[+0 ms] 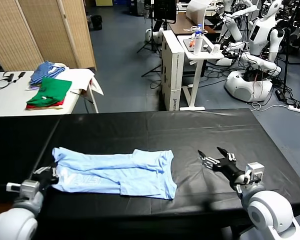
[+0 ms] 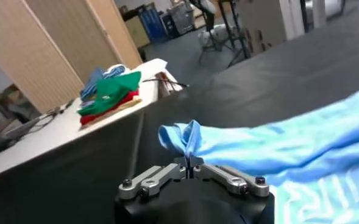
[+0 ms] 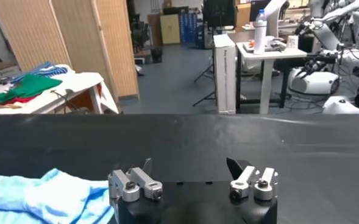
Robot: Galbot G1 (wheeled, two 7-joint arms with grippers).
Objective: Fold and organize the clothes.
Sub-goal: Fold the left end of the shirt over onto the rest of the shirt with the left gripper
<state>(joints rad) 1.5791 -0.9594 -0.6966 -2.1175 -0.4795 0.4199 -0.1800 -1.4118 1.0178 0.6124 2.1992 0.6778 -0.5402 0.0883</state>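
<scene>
Pale-blue T-shirt (image 1: 115, 172) lies long axis left-right | left tool (image 1: 49, 174) pinching its left end | right tool (image 1: 215, 156) spread, alongside

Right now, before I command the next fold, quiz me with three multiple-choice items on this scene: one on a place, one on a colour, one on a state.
1. Where is the left end effector?
A. At the edge of the T-shirt nearest the robot's left
B. Over the side table
C. Above the bottle

2. What colour is the T-shirt on the black table?
A. Green
B. Pale blue
C. Red

3. How does the right end effector stand?
A. Shut on the T-shirt
B. Shut on nothing
C. Open, holding nothing

Answers: 1 A, the left wrist view shows its fingers pinched on a bunched fold of the shirt's edge. 2 B, the head view shows it pale blue with a white mark. 3 C, its fingers are spread over bare tabletop, beside the shirt.
</scene>
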